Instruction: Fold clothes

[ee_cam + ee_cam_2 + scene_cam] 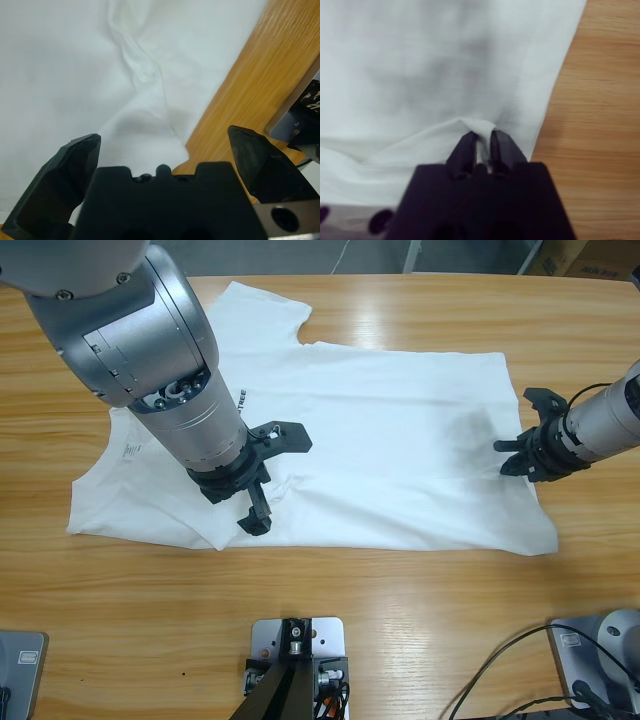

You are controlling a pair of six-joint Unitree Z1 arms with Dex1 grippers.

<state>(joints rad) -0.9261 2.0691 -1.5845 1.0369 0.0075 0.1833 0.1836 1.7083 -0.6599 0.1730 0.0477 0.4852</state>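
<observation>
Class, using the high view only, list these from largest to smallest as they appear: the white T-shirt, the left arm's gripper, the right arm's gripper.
1. T-shirt, far the largest, spread across the table.
2. Left gripper, jaws wide apart; it sits nearer the camera, so part of its size is nearness.
3. Right gripper, pinching the shirt's edge.

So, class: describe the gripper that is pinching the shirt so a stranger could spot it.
Find the white T-shirt spread on the wooden table. At its hem edge sits the right gripper, shut on a cloth fold; the left gripper over the middle is open.
</observation>
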